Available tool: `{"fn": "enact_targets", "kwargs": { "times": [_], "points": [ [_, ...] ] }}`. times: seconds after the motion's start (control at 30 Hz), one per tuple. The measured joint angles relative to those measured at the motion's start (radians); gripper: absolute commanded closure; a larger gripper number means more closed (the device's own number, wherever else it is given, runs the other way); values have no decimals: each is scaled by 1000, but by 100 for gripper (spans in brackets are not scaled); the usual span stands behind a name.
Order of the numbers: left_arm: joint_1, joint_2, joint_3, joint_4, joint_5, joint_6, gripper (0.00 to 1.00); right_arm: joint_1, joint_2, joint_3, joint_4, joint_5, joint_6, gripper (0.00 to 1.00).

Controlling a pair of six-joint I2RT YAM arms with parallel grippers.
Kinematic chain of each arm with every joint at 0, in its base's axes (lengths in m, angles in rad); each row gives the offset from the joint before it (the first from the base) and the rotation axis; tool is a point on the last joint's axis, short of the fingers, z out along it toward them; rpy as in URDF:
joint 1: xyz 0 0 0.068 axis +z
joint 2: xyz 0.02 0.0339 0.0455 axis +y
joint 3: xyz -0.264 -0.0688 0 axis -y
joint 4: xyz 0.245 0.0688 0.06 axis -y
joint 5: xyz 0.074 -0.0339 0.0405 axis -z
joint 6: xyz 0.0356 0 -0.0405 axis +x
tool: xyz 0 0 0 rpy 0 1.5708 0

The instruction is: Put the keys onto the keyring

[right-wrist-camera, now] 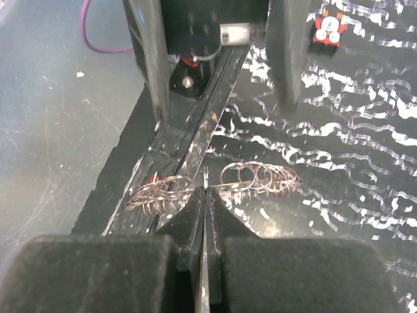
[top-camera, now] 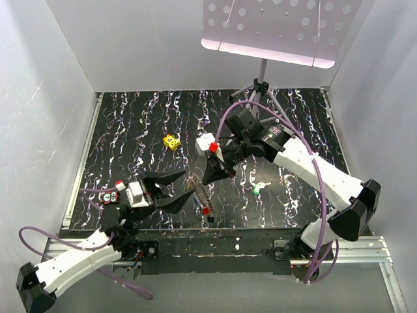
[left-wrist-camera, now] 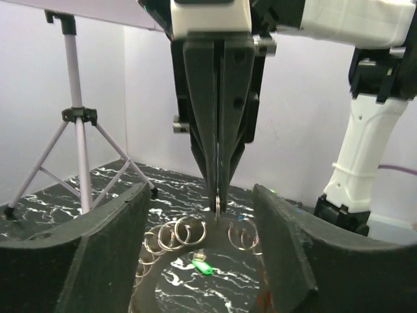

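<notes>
My right gripper [top-camera: 210, 177] is shut on a thin silvery keyring [left-wrist-camera: 216, 197], held edge-on and pointing down. The ring's edge shows just past its tips in the right wrist view [right-wrist-camera: 206, 178]. My left gripper [top-camera: 184, 190] is open and empty, its jaws spread either side of the right gripper's tips [left-wrist-camera: 217, 195]. A green-headed key [top-camera: 258, 190] lies on the table right of the grippers. A green key [left-wrist-camera: 202, 266] also shows between my left fingers. A small red piece hangs on the keyring.
The wire rings [right-wrist-camera: 260, 177] under the grippers [top-camera: 201, 193] are part of the keyring hanging from my right gripper. A yellow spotted block [top-camera: 171, 141] sits at centre left. A grey tripod stand [top-camera: 260, 88] is at the back. White walls enclose the table.
</notes>
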Motion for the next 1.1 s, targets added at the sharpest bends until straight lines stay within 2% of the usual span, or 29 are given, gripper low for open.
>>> {"fn": "enact_targets", "kwargs": {
  "times": [0.1, 0.2, 0.3, 0.53, 0.63, 0.9, 1.1],
  "points": [
    [0, -127, 64, -204, -6, 24, 2, 0, 4, 42, -135, 57, -76, 99],
    [0, -218, 141, -421, -21, 37, 2, 0, 14, 92, -267, 113, -157, 99],
    [0, -252, 184, -549, -39, 42, 2, 1, 24, 121, -365, 157, -219, 99],
    [0, -130, 277, -759, -50, 37, 2, 7, 50, 134, -486, 243, -301, 99],
    [0, -56, 301, -785, -18, 33, 2, 8, 54, 134, -494, 255, -307, 99],
    [0, 58, 301, -705, 69, 32, 13, 8, 74, 146, -490, 258, -297, 99],
    [0, 161, 301, -623, 101, 30, 28, 11, 85, 161, -484, 257, -277, 99]
  ]
}}
